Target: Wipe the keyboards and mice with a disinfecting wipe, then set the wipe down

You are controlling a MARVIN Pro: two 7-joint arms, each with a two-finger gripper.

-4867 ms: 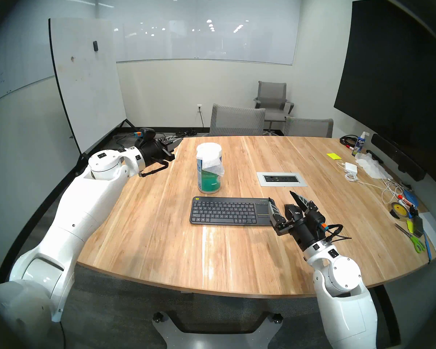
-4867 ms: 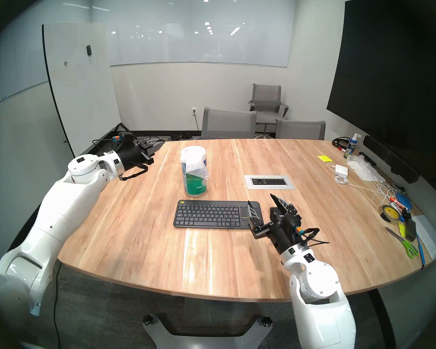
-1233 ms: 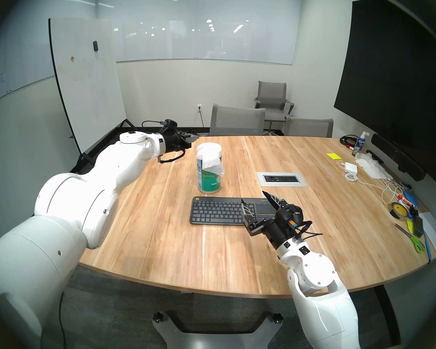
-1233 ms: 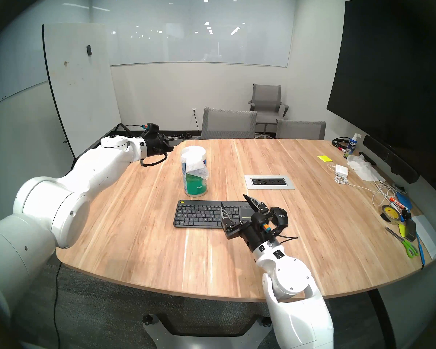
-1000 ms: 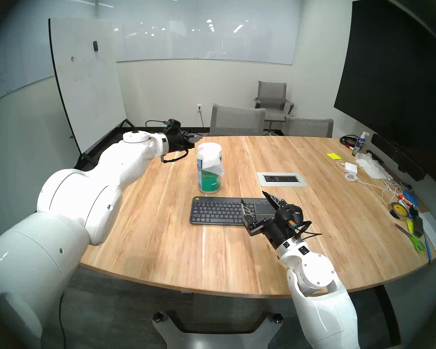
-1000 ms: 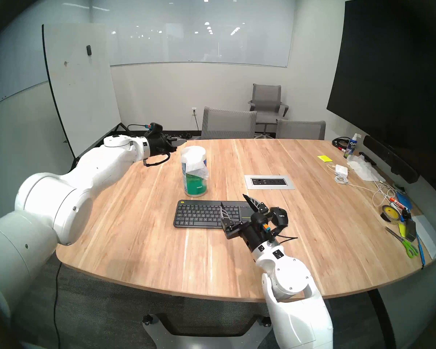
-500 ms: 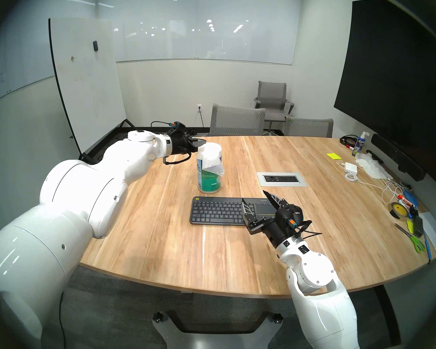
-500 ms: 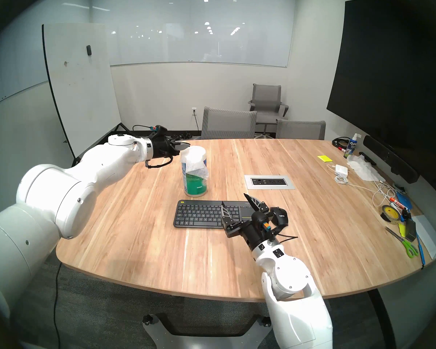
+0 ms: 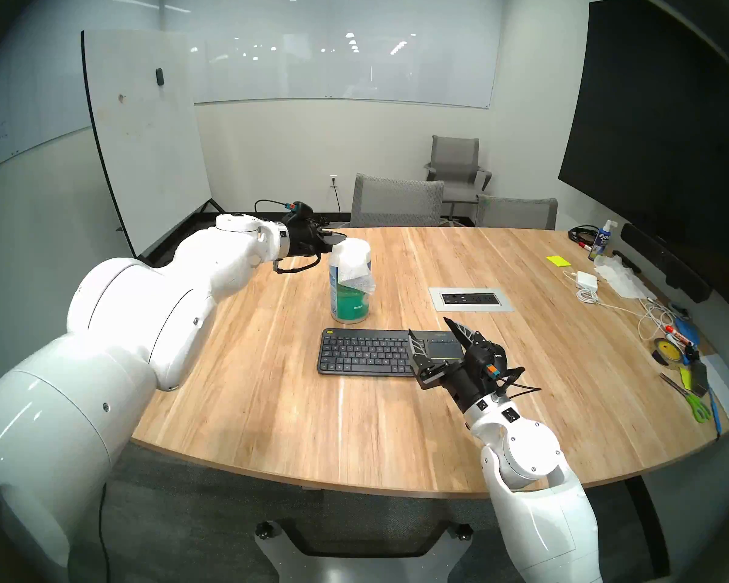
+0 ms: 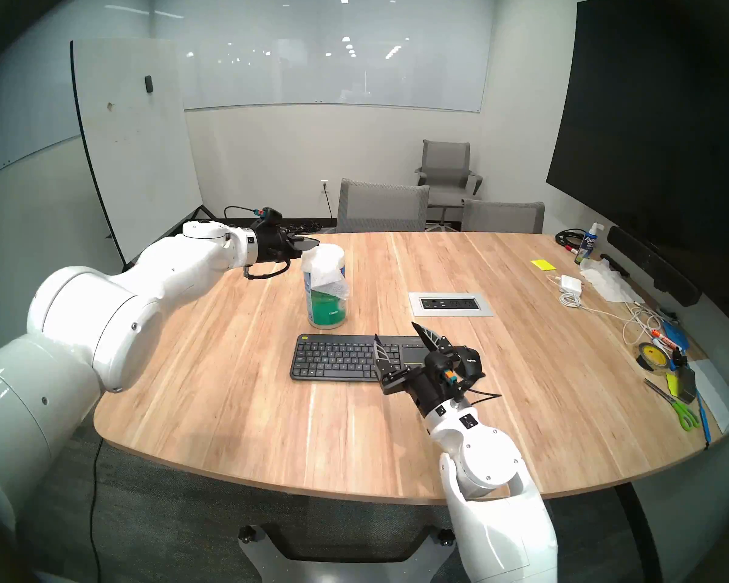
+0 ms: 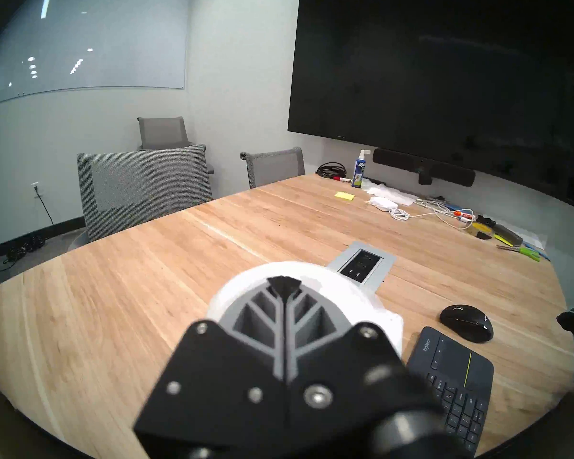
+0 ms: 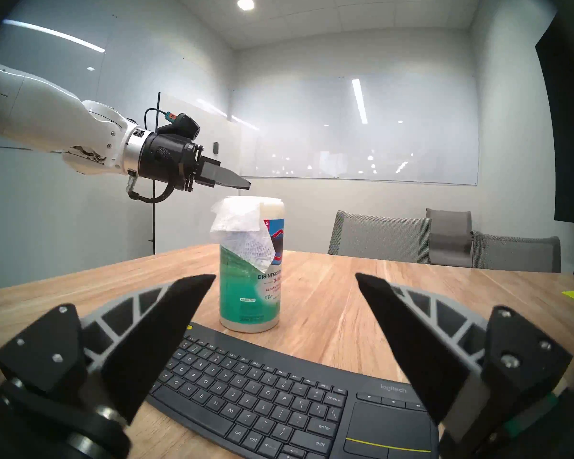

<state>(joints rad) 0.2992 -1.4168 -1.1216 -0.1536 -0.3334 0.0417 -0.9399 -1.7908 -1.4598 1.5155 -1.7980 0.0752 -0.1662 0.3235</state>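
Wooden table [image 9: 270,401] in a meeting room carries everything. On it the disinfecting wipe [image 9: 354,275] hangs from the white lid of the canister [image 9: 350,304], behind the keyboard [image 9: 367,353]; the mouse [image 11: 466,322] lies just beside its touchpad end. The left pincer [image 12: 242,183], pressed together and holding nothing, hovers just above the lid. The right pincer [image 9: 432,340], spread wide, hangs over the touchpad end.

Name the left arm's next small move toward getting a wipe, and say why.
Probably open the left end effector. It hovers shut just above the canister, whose wipe drapes over the lid and down the side, ungripped. Closed fingers cannot pinch it.
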